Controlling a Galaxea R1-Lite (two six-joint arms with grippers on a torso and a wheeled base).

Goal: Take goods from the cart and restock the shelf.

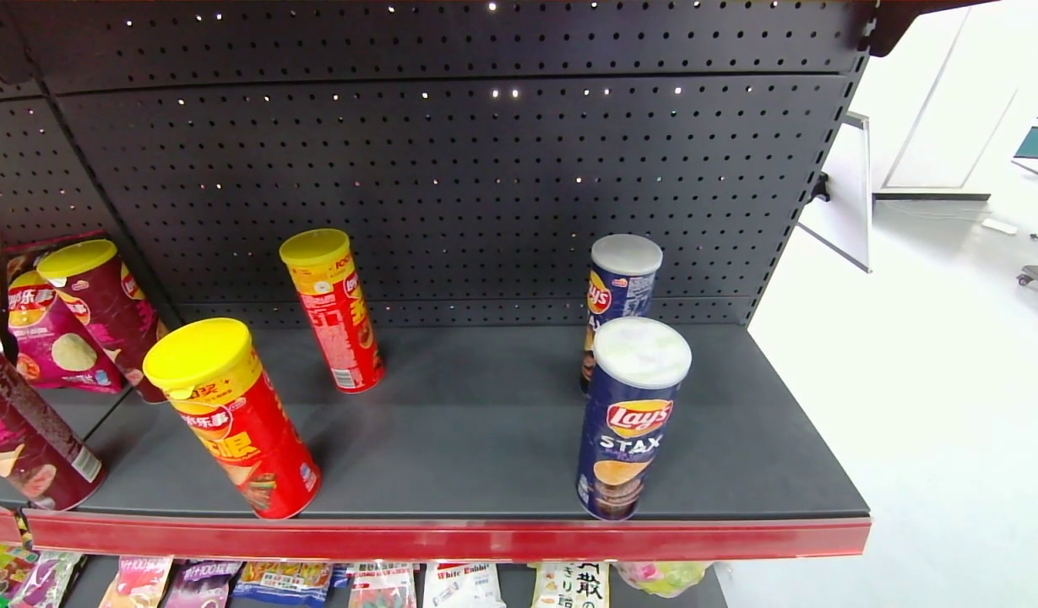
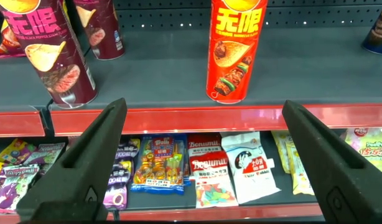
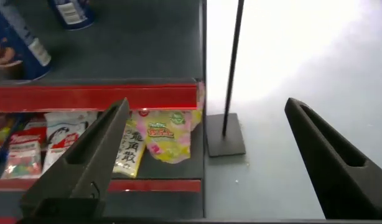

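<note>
On the dark grey shelf (image 1: 485, 439) stand two red chip cans with yellow lids, one at the front left (image 1: 236, 422) and one farther back (image 1: 334, 311). Two blue chip cans with white lids stand to the right, one in front (image 1: 628, 418) and one behind it (image 1: 617, 287). Dark maroon cans (image 1: 105, 308) stand at the left end of the same shelf section. My left gripper (image 2: 203, 162) is open, low before the shelf's red front edge (image 2: 197, 118), below the front red can (image 2: 234, 50). My right gripper (image 3: 209, 168) is open near the shelf's right end (image 3: 200, 93), with a blue can (image 3: 17, 50) off to one side.
A lower shelf holds several snack bags (image 2: 206, 171) (image 1: 468, 583). The perforated back panel (image 1: 451, 186) closes the shelf behind. To the right of the shelf is open white floor (image 1: 949, 405), with a sign stand's base (image 3: 225, 134) beside the shelf end.
</note>
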